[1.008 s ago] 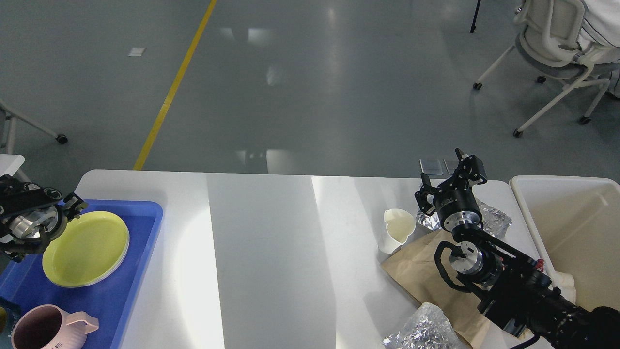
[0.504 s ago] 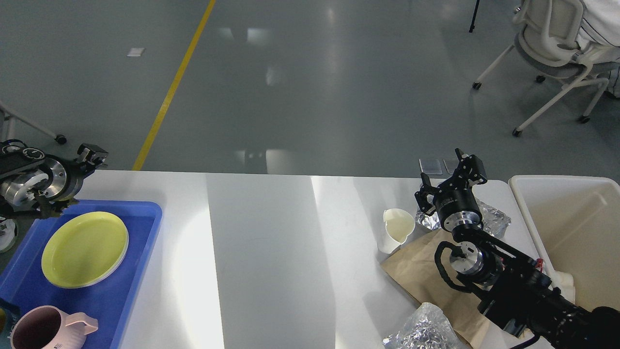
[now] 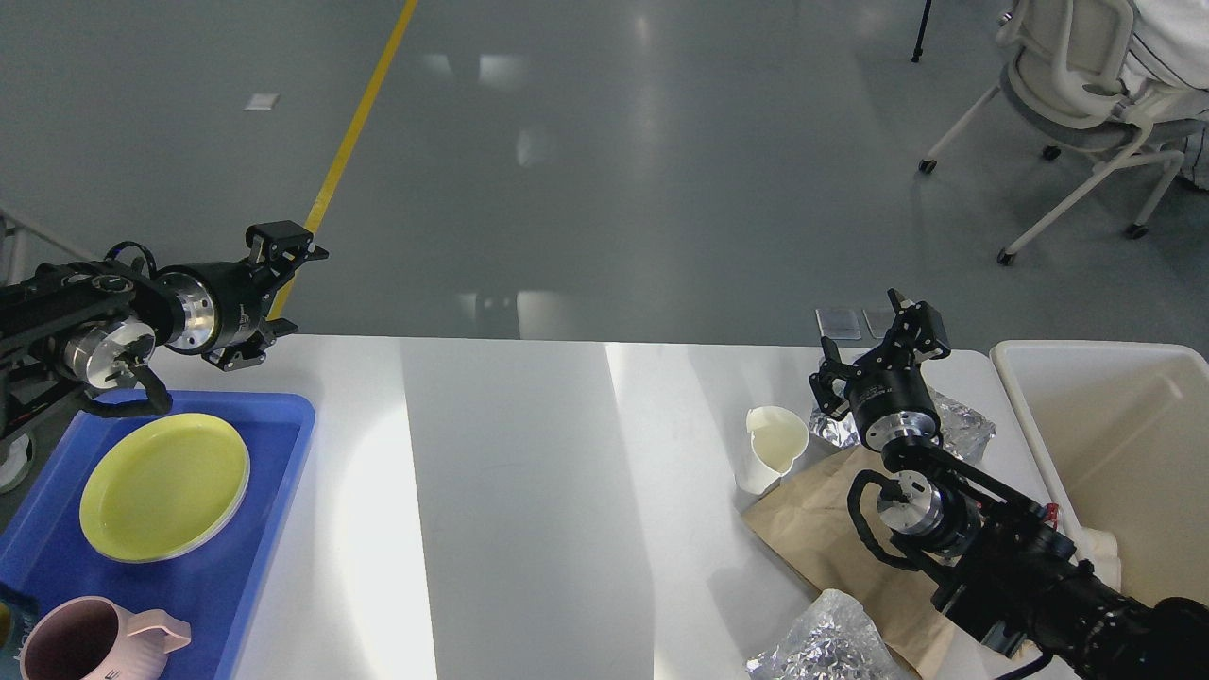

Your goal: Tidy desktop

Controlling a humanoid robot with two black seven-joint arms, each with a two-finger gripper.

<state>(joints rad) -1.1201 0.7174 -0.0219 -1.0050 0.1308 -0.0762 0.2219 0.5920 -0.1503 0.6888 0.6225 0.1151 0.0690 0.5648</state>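
Note:
The white desktop (image 3: pixel 529 491) fills the lower part of the head view. My left gripper (image 3: pixel 300 290) is open and empty, raised above the desktop's back left corner, beyond the blue tray (image 3: pixel 279 472). My right gripper (image 3: pixel 874 338) is open and empty above the back right of the desktop, just right of a white paper cup (image 3: pixel 774 444) and over a crumpled foil piece (image 3: pixel 963 425). A brown paper bag (image 3: pixel 812 538) lies under my right arm. A second foil wad (image 3: pixel 831 647) lies at the front edge.
The blue tray holds a yellow plate (image 3: pixel 165 486) and a pink mug (image 3: pixel 85 642). An off-white tub (image 3: pixel 1115 444) stands at the right end of the desktop. A wheeled chair (image 3: pixel 1077 104) stands on the floor far right.
My left arm has risen from over the tray's left side and swung right, to above the desktop's back left corner. The right arm has not moved.

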